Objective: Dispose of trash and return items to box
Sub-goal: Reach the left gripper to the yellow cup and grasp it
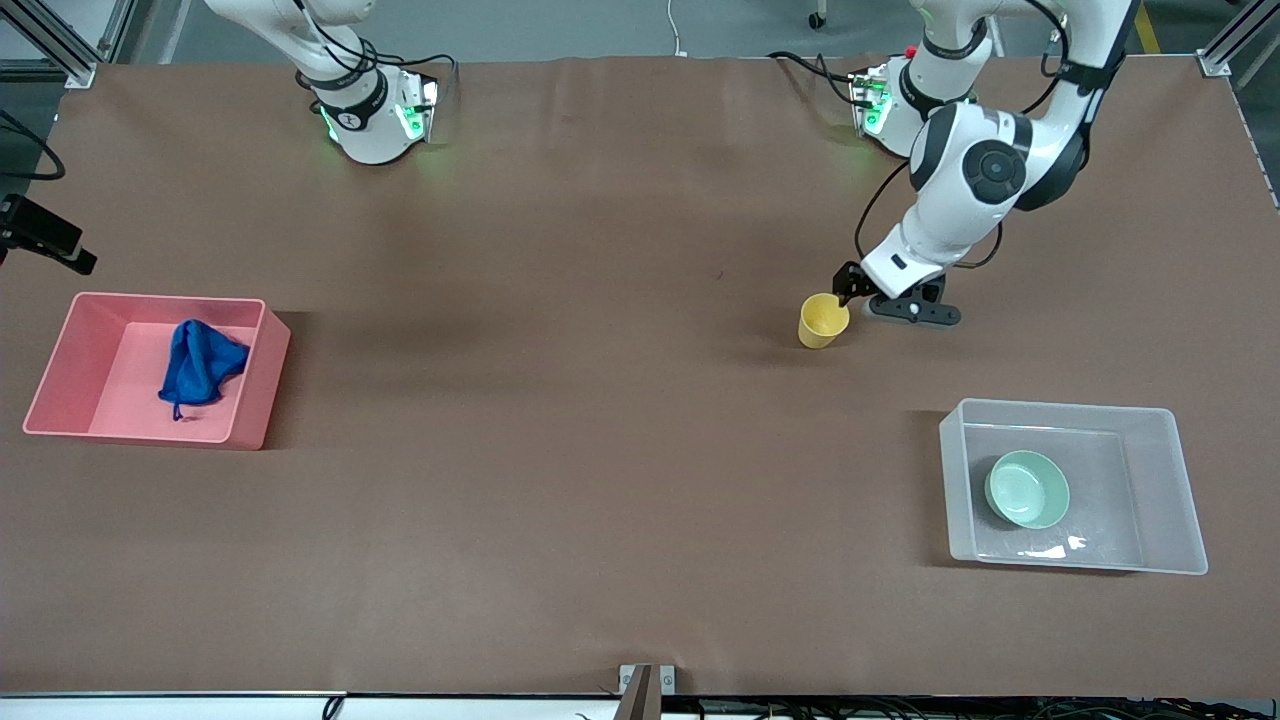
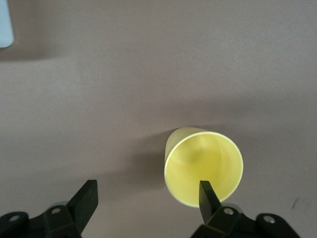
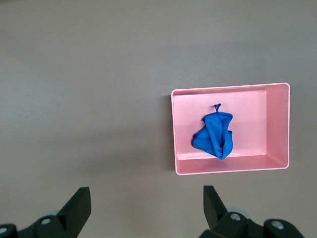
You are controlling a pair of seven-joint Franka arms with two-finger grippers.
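Left wrist view shows the left gripper (image 2: 143, 196) with jaws spread wide; one finger is still above the yellow cup (image 2: 203, 166), the other stands apart outside it. The cup stands upright on the counter (image 1: 600, 400). If the jaws close off-centre, the light cup may tip or slide away. The left arm bends down low over it. The right gripper (image 3: 143, 206) waits high with jaws open, over the counter beside the pink bin (image 3: 230, 130) holding the blue cloth (image 3: 215, 135). The green bowl (image 1: 1027, 488) lies in the clear box (image 1: 1170, 480).

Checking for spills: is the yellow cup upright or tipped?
Upright: the yellow cup stands on its base, mouth up; left gripper open, both fingers still above the cup.
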